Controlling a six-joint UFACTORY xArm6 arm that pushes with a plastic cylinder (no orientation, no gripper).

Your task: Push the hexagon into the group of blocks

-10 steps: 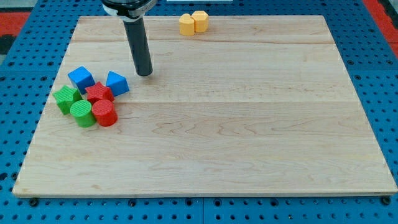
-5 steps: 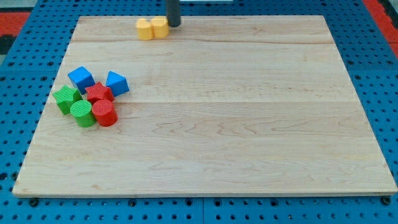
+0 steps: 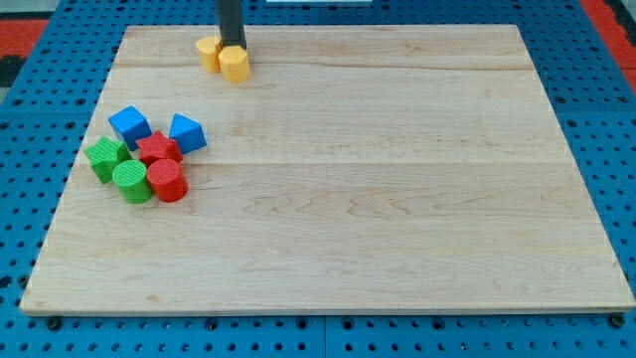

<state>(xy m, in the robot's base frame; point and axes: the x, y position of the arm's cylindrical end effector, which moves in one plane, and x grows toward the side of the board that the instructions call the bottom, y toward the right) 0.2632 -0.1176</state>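
- Dark rod vertical at view's top; my tip [image 3: 233, 47] touches yellow hexagon block [image 3: 235, 64], beside yellow block [image 3: 208, 52].
- No gripper fitted; grip state n/a.

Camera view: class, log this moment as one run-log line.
my tip: behind two yellow blocks, touching | group of blocks: view's left, apart | hexagon: not yet in group

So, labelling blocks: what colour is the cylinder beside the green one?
Red cylinder, seen in the camera view.
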